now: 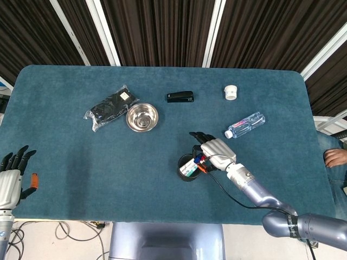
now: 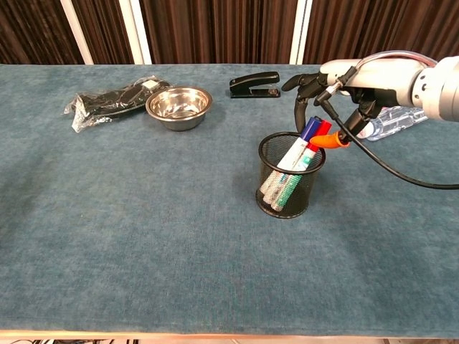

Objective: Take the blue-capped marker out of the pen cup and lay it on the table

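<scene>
While the marker point(image 2: 305, 138) leans in the cup point(image 2: 290, 185), blue cap up beside a red one, we judge it light, stiff and slick, best pinched just under the cap. Our right hand point(image 2: 343, 80) hovers at its tip, fingers apart, holding nothing. Our left hand point(image 1: 12, 179) hovers spread over the table's point(image 2: 143, 215) front left corner.

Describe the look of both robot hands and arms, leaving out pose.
The right hand has a silver-white shell, black fingers, an orange thumb tip and a loose black cable; its arm is grey metal. The left hand matches: pale back, black fingers, orange tip.
</scene>
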